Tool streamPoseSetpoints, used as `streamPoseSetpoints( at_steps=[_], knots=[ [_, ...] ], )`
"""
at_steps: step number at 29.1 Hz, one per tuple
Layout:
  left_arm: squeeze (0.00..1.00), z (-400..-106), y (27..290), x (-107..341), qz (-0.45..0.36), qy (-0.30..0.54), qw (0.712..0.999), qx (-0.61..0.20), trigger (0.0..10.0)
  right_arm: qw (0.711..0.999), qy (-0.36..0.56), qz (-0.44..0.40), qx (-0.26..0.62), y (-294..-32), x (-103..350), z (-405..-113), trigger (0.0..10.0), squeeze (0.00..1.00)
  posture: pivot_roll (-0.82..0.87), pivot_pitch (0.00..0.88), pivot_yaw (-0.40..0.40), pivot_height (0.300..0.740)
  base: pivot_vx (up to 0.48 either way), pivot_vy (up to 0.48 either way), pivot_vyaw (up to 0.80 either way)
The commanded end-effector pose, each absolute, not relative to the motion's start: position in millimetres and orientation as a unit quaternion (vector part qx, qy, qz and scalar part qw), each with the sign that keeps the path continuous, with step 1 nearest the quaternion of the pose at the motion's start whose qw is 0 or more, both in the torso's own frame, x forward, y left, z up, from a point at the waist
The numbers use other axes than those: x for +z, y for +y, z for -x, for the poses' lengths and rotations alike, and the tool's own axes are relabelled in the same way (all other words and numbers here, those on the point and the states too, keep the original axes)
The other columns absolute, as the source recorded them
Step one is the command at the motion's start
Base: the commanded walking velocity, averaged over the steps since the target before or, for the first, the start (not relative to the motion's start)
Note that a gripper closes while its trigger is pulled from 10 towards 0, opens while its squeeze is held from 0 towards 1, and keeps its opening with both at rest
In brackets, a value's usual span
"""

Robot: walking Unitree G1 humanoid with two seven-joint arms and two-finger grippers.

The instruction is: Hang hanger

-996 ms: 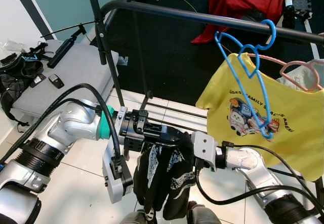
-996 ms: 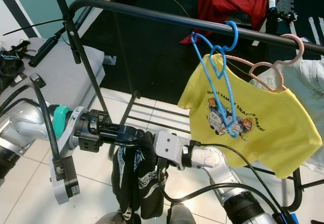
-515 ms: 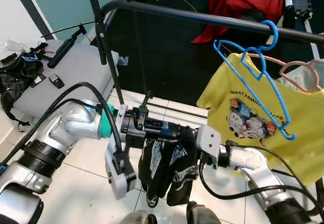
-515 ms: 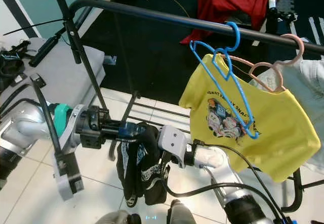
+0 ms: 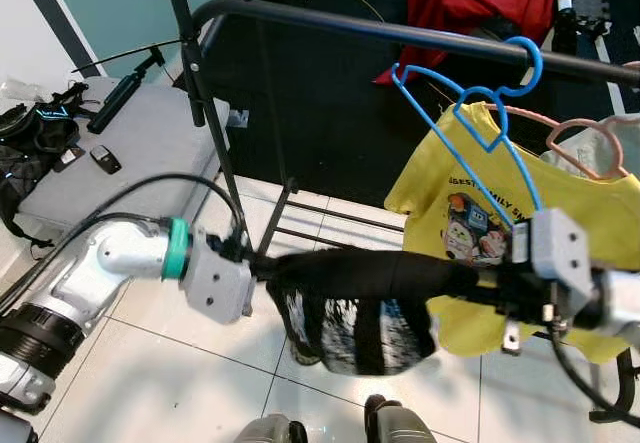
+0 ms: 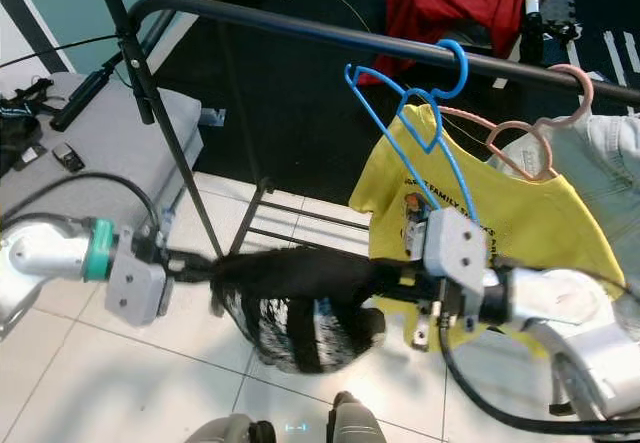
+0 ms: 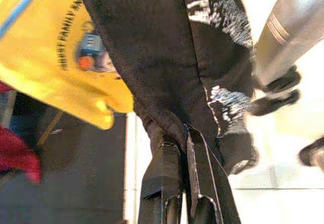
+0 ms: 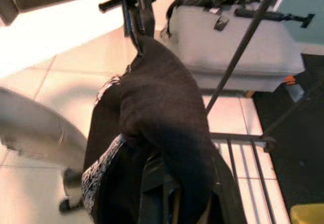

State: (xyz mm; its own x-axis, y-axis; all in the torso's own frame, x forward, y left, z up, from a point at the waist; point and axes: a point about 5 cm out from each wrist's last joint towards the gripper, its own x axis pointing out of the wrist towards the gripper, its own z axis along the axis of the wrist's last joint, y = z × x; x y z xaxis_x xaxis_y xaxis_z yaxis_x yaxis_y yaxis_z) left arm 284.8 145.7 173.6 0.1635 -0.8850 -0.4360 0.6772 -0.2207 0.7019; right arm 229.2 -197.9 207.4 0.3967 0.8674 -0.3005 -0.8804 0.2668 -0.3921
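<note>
Nearest the camera, at the bottom edge of the head views, the robot's own feet stand on the white tiled floor (image 5: 150,363). Just above them a black garment (image 5: 360,303) with white print is stretched level between the two arms, its lower part sagging in a pouch. The left gripper (image 7: 178,148) has its two black fingers pressed together on one end of the cloth, and the right gripper (image 8: 164,176) grips the other end, its fingers buried under the fabric so only their bases show. No hanger can be made out inside the black garment, so I cannot tell whether one is there. Behind the stretched cloth stands a black clothes rack (image 5: 330,25), its top rail running across the scene well above the grippers. On that rail hangs an empty blue hanger (image 5: 470,123), tilted, its hook over the bar, and just beside it a pink hanger (image 6: 520,128) carrying a yellow T-shirt (image 6: 520,233) with a cartoon print. To the robot's left sits a grey bench (image 5: 120,153) with black straps and small gear on it. Farthest back, a red cloth (image 5: 470,3) lies heaped beyond the rail
</note>
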Motion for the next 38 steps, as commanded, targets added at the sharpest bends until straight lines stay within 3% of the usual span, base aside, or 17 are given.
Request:
streamPoseSetpoints(
  at_steps=[1,8,9,10,11,16,17,18,22,26,27,30,32,34,36,38],
  knots=[
    [0.00,-285,140,171,-0.471,-0.127,0.609,-0.625,10.0,0.791,0.020,0.311,0.526,-199,201,-235,0.0,0.00,-0.12,0.104,0.084,0.740,0.000,0.000,0.00],
    [0.00,-280,135,171,-0.483,-0.138,0.591,-0.631,10.0,0.790,-0.007,0.371,0.488,-195,204,-243,0.0,0.00,-0.12,0.103,0.086,0.740,0.000,0.000,0.00],
    [0.00,-285,123,180,-0.338,-0.111,0.694,-0.626,10.0,0.776,-0.069,0.440,0.447,-184,208,-258,0.0,0.00,-0.12,0.095,0.086,0.740,0.000,0.000,0.00],
    [0.00,-286,119,181,-0.280,-0.094,0.719,-0.629,10.0,0.768,-0.095,0.462,0.433,-179,210,-263,0.0,0.00,-0.12,0.095,0.086,0.740,0.000,0.000,0.00],
    [0.00,-286,117,182,-0.247,-0.084,0.730,-0.632,10.0,0.763,-0.110,0.474,0.426,-176,211,-265,0.0,0.00,-0.12,0.095,0.086,0.740,0.000,0.000,0.00],
    [0.00,-283,115,181,-0.210,-0.068,0.732,-0.645,10.0,0.753,-0.125,0.484,0.427,-171,211,-267,0.0,0.00,-0.11,0.095,0.085,0.740,0.000,0.000,0.00],
    [0.99,-282,114,180,-0.202,-0.065,0.731,-0.648,10.0,0.751,-0.129,0.487,0.428,-170,210,-267,0.0,0.00,-0.11,0.092,0.083,0.740,0.000,0.000,0.00],
    [1.00,-278,112,175,-0.194,-0.059,0.723,-0.660,10.0,0.751,-0.156,0.492,0.412,-165,213,-270,0.0,0.00,-0.12,0.091,0.076,0.740,0.000,0.000,0.00],
    [1.00,-272,113,171,-0.164,-0.038,0.715,-0.678,10.0,0.745,-0.204,0.505,0.385,-157,215,-275,0.0,0.00,-0.12,0.091,0.079,0.740,0.000,0.000,0.00],
    [1.00,-261,132,179,-0.104,0.044,0.682,-0.723,10.0,0.719,-0.229,0.538,0.376,-162,213,-277,0.0,0.00,-0.12,0.095,0.081,0.740,0.000,0.000,0.00],
    [0.00,-259,140,178,-0.113,0.057,0.678,-0.724,10.0,0.714,-0.236,0.546,0.369,-166,218,-279,0.0,0.00,-0.12,0.099,0.084,0.740,0.000,0.000,0.00],
    [0.00,-259,155,178,-0.118,0.080,0.679,-0.720,10.0,0.699,-0.254,0.565,0.357,-172,229,-281,0.0,0.00,-0.12,0.102,0.091,0.740,0.000,0.000,0.00],
    [0.00,-274,156,177,-0.083,0.084,0.732,-0.671,10.0,0.664,-0.291,0.587,0.361,-170,238,-280,0.0,0.00,-0.12,0.103,0.096,0.740,0.000,0.000,0.00],
    [0.00,-277,155,176,-0.080,0.084,0.743,-0.660,10.0,0.658,-0.296,0.589,0.365,-169,238,-279,0.0,0.00,-0.12,0.103,0.096,0.740,0.000,0.000,0.00],
    [0.00,-289,145,168,-0.069,0.087,0.788,-0.605,10.0,0.623,-0.311,0.603,0.388,-167,236,-273,0.0,0.00,-0.13,0.108,0.096,0.740,0.000,0.000,0.00],
    [0.00,-293,142,166,-0.065,0.090,0.803,-0.585,10.0,0.610,-0.318,0.608,0.396,-166,235,-270,0.0,0.00,-0.13,0.110,0.096,0.740,0.000,0.000,0.00]
  ],
)
